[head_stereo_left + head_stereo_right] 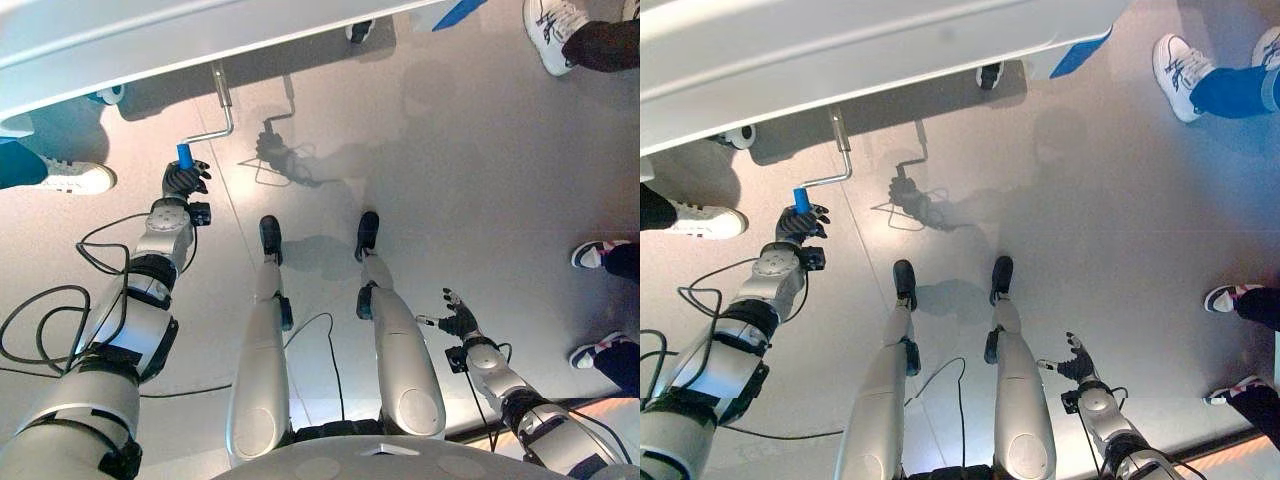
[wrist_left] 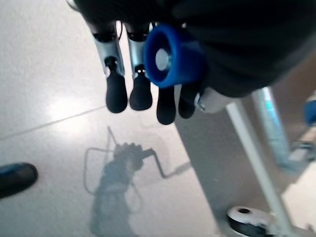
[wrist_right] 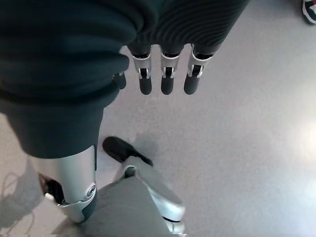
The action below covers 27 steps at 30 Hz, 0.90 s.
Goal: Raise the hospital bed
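My left robot hand (image 1: 184, 180) curls round the blue-gripped bent metal crank handle (image 1: 186, 154) below the white hospital bed's edge (image 1: 150, 50) (ready for turning); right robot hand (image 1: 459, 321) hangs relaxed.

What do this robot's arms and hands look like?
Both arms are smooth silver-grey shells joined by black bands. The left hand and right hand have a dark ribbed cover over back and wrist, with silver fingers ending in rounded dark tips.
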{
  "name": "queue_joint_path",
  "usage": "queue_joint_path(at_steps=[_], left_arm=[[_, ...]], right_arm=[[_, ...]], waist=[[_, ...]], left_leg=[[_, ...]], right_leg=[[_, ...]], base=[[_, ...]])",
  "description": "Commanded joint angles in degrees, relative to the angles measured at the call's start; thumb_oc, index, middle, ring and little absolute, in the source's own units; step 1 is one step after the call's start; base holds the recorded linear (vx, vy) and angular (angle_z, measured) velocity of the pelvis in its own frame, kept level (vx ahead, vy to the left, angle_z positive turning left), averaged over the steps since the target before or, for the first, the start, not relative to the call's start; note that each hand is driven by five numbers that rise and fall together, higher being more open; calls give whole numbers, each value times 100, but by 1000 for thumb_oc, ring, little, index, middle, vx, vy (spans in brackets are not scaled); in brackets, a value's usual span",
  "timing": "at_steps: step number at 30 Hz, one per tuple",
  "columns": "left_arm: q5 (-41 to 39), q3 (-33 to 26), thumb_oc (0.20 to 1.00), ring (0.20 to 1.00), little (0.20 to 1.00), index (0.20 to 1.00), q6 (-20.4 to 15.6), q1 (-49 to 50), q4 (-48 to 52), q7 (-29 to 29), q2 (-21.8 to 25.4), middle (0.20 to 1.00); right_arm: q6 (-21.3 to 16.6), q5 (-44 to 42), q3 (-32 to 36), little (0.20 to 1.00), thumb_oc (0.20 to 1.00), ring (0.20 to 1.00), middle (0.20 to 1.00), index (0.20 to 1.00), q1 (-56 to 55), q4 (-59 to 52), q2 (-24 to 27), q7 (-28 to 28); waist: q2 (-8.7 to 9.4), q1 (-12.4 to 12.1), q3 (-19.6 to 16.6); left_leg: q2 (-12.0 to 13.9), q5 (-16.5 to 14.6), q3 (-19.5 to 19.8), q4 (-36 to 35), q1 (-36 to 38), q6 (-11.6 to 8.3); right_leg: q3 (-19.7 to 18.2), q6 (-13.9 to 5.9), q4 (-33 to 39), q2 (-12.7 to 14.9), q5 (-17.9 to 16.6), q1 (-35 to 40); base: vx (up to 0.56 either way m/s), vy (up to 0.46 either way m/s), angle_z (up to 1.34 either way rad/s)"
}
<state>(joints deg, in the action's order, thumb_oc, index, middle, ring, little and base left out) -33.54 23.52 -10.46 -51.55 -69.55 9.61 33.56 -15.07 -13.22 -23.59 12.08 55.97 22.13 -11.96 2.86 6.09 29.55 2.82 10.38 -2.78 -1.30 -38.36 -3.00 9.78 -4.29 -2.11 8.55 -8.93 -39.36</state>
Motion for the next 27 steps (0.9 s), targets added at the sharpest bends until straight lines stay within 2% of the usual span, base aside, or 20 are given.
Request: queue_joint_path(at_steps=[1,17,27], left_arm=[[384,-234,200,200,200,200,-124,-358,-358,254,600,200],[638,-37,200,200,200,200,-104,-935,-479,619,269,200],[683,162,200,200,200,200,-170,-1465,-458,780,73,200]], right_arm=[[-154,-161,-66,1000,1000,1000,1000,1000,-382,-279,199,-82],[-411,-46,-300,1000,1000,1000,1000,1000,-526,-1613,508,-364],[-561,71,-424,1000,1000,1000,1000,1000,-628,-2176,661,-479]], waist=[[317,8,24],[181,416,24],[104,657,24]], left_leg=[[-166,-172,-287,358,-84,83],[-99,-72,-619,345,-1005,6],[33,-30,-891,245,-1153,-31]], right_leg=[[-351,-557,-411,359,-131,-147],[-736,-564,-426,282,-281,-1368],[-1025,-539,-473,111,-315,-1866]], base=[[4,1,-5],[-14,-5,-9],[-15,-33,-12]])
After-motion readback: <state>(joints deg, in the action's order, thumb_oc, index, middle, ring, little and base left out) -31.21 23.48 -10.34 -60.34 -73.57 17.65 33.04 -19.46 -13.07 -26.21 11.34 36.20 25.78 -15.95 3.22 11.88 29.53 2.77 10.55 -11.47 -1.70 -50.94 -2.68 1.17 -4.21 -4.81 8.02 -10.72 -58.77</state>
